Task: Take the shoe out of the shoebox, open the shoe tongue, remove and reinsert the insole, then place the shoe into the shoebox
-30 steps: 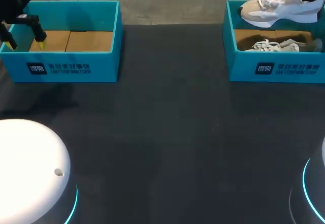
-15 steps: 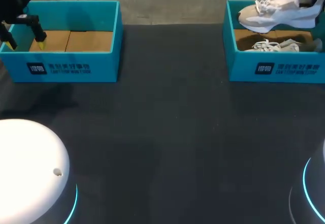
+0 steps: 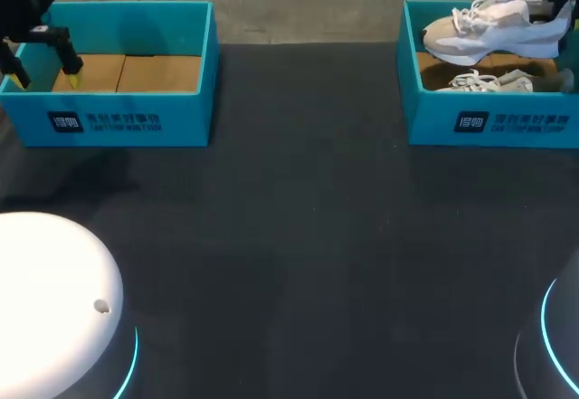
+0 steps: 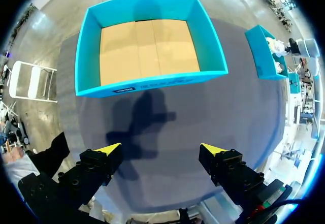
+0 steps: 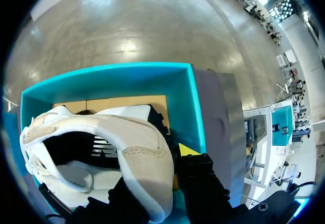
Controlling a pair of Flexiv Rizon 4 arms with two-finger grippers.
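Shoe (image 3: 479, 28) has sunk a little in the head view and levelled over the past second. It hangs above the right box (image 3: 470, 123), clear of the second shoe (image 3: 493, 80) lying inside. Right gripper (image 3: 552, 5) is clamped on its heel, so its long axis runs across the table, toe pointing left toward the open middle. Left gripper (image 4: 160, 148), fingers spread and empty, hovers well apart by the left box (image 4: 152, 79).

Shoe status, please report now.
Right gripper shut on shoe, held above right shoebox. Left gripper open, empty, by left shoebox. Second shoe lies below it.
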